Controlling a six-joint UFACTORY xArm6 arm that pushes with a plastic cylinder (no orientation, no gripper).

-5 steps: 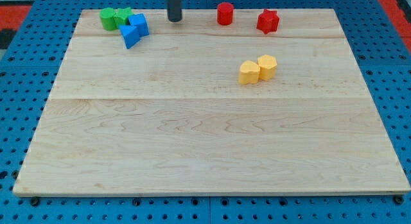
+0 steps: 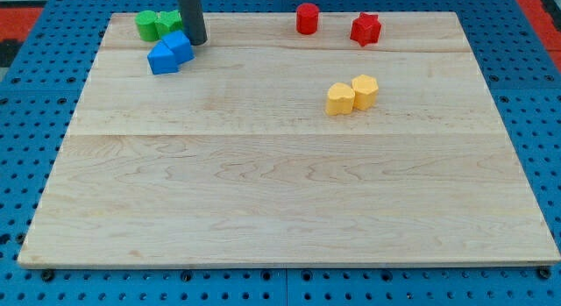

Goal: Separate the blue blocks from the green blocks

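Two green blocks point(image 2: 156, 24) sit side by side at the top left of the wooden board point(image 2: 280, 183). Two blue blocks point(image 2: 169, 53) lie just below and right of them, touching each other; the upper blue one is very close to the right green block. My tip point(image 2: 195, 40) stands at the upper right of the blue blocks, right beside the upper blue block and just right of the green pair.
A red cylinder point(image 2: 306, 18) and a red star-like block point(image 2: 365, 29) sit near the top edge. Two yellow blocks point(image 2: 352, 94) touch each other right of the middle. A blue pegboard surrounds the board.
My tip has moved left and down from the top edge to the blue blocks. The blue blocks have shifted left and slightly down.
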